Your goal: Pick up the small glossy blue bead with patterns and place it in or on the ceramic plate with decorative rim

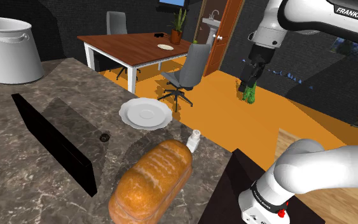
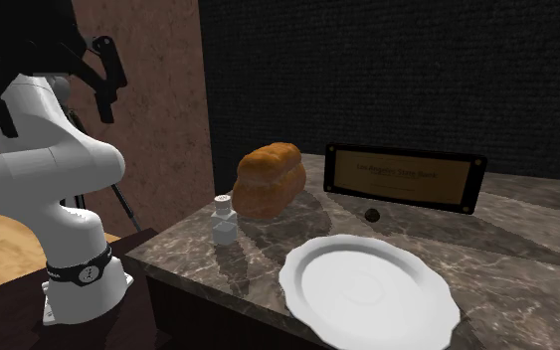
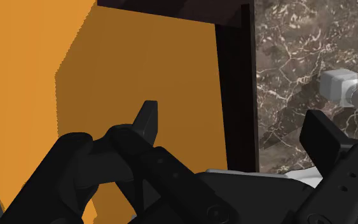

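Observation:
The small dark bead [image 1: 104, 135] lies on the marble counter beside a black slab; in the second exterior view the bead [image 2: 372, 214] sits just in front of the plaque. The white plate [image 1: 145, 114] with a scalloped rim rests near the counter's edge, and the plate [image 2: 367, 288] is closest to that camera. My gripper [image 1: 248, 84] hangs high over the orange floor, well off the counter and far from both. It is open with nothing between its fingers [image 3: 147, 121], and in the second exterior view the gripper [image 2: 59, 119] is up at the left.
A bread loaf [image 1: 152, 181] and a small white shaker [image 1: 194, 139] lie near the counter's edge by the stand. A black-framed plaque [image 2: 404, 177] stands behind the bead. A large grey pot [image 1: 9, 48] sits at the far corner. A table and office chair stand beyond.

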Tool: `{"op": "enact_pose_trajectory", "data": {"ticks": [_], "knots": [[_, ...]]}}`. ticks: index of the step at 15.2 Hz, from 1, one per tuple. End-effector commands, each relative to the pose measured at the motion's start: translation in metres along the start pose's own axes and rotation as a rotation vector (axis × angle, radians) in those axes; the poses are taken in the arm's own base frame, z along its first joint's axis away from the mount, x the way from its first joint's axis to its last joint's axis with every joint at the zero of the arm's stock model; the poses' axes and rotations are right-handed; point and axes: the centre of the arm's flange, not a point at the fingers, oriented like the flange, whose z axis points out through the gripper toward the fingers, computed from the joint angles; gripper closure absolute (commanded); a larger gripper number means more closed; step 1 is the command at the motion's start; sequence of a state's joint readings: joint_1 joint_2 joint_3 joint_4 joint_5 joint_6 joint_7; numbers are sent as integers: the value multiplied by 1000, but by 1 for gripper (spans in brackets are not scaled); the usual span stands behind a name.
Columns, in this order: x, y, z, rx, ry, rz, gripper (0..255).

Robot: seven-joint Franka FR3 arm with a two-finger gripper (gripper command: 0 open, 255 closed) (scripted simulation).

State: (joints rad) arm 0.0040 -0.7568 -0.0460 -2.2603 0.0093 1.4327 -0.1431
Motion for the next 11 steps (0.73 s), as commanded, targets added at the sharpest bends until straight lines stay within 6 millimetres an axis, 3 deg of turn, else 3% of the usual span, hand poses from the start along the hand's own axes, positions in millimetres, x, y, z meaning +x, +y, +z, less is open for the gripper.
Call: {"op": "enact_pose_trajectory", "data": {"ticks": [1,11], "knots": [[0,0,0,0,0,0,0],[40,-117,46,-8,18,112,0]]}}
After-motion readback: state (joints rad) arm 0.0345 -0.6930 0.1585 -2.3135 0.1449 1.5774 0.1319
